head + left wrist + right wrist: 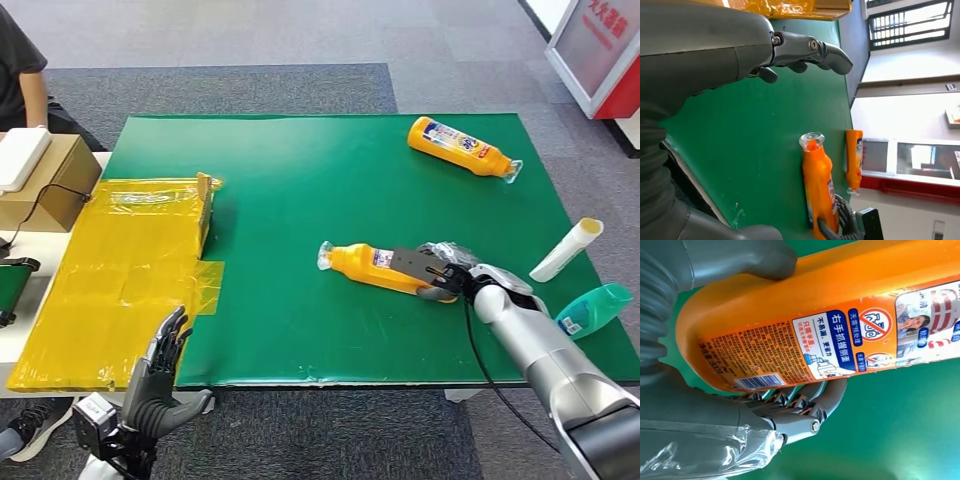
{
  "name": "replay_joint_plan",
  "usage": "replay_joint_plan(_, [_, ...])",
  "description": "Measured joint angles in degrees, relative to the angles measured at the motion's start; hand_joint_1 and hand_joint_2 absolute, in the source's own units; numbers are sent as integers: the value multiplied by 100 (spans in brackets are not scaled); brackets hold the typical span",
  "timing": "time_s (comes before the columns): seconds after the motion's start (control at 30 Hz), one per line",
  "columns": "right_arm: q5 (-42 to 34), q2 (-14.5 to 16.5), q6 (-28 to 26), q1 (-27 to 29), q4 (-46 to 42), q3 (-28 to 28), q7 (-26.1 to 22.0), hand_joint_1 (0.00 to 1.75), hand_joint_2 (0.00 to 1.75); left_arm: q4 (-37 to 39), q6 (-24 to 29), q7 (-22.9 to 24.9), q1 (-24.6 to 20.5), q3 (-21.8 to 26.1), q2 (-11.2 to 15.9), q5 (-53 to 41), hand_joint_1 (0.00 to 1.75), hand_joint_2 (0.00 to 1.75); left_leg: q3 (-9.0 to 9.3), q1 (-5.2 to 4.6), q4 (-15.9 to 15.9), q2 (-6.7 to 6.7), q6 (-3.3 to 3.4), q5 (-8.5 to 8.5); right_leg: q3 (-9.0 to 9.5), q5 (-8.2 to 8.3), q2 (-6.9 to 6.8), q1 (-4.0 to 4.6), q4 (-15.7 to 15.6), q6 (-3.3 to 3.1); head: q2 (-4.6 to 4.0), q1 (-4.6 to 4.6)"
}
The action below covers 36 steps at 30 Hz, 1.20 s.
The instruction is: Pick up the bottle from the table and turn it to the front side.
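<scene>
An orange bottle [370, 266] lies on its side on the green table [302, 190], its clear cap pointing left. My right hand [445, 282] grips the bottle's base end. In the right wrist view the thumb lies over one edge of the bottle [836, 305] and the fingers [806, 402] curl under the other, with the barcode label facing the camera. The left wrist view shows the same bottle [820, 187] held at its far end. My left hand [160, 372] hangs open off the table's front left corner, fingers spread. A second orange bottle [460, 146] lies at the far right.
A yellow-wrapped cardboard box [121, 265] covers the table's left side. A white tube [566, 250] and a teal bottle [594, 309] lie near the right edge. A person sits at the far left by a brown carton [53, 180].
</scene>
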Motion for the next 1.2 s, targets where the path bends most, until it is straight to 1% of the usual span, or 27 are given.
replay_joint_plan(0.17, [-73, 4, -12, -14, -44, 60, -73, 175, 175, 6, 26, 0, -1, 2, 0, -2, 0, 175, 0, 0, 0, 0, 1, 2, -1, 0, 0, 0, 0, 0, 0, 0])
replay_joint_plan(0.3, [-300, -20, -91, 135, -391, 84, -144, 175, 175, 6, 44, 0, 20, 16, -1, -2, 0, 175, -1, 0, 0, 0, 1, 2, -3, 0, -1, 0, 0, 0, 0, 0])
replay_joint_plan(0.43, [-699, -71, -312, 530, -1189, -72, -294, 175, 175, 3, 31, 0, 69, 47, -3, 20, 0, 175, -3, 0, 0, -1, 3, 3, -5, -1, -3, 0, 0, 0, 0, 0])
replay_joint_plan(0.53, [-1014, -78, -496, 1007, -1989, -293, -459, 175, 175, 2, -65, 32, 78, 75, -16, 180, 0, 175, -7, 0, 0, -2, 2, 0, -6, -3, -5, 1, 0, 0, 0, 1])
replay_joint_plan(0.67, [-1305, -24, -648, 1584, -2923, -534, -678, 175, 175, 7, -241, 239, 22, 132, -56, 512, 0, 175, -9, 1, 0, -2, 0, -3, -8, -6, -6, 1, 0, -1, 0, 0])
replay_joint_plan(0.8, [-1466, 212, -757, 1989, -3452, -633, -993, 175, 175, 82, -489, 726, -226, 143, -63, 973, 0, 175, -9, 1, 0, -2, -2, -2, -9, -3, -5, 1, 0, -2, 0, -1])
replay_joint_plan(0.97, [-1417, 657, -930, 2251, -3605, -581, -1250, 175, 175, 343, -833, 1330, -744, 72, -44, 1515, 0, 175, -8, 3, 0, -2, -5, 8, -10, 4, -5, 4, 0, -7, 0, -1])
replay_joint_plan(1.1, [-1294, 947, -1031, 2310, -3565, -456, -1366, 175, 175, 547, -1056, 1623, -1104, -118, 15, 1712, 0, 175, -8, 4, 0, -2, -3, 12, -9, 6, -5, 4, 1, -5, 0, 1])
replay_joint_plan(1.2, [-1192, 1135, -1090, 2326, -3500, -321, -1408, 175, 175, 657, -1122, 1738, -1312, -284, 66, 1768, 0, 175, -8, 3, 0, -2, -3, 13, -9, 7, -4, 3, 1, -4, 0, 0])
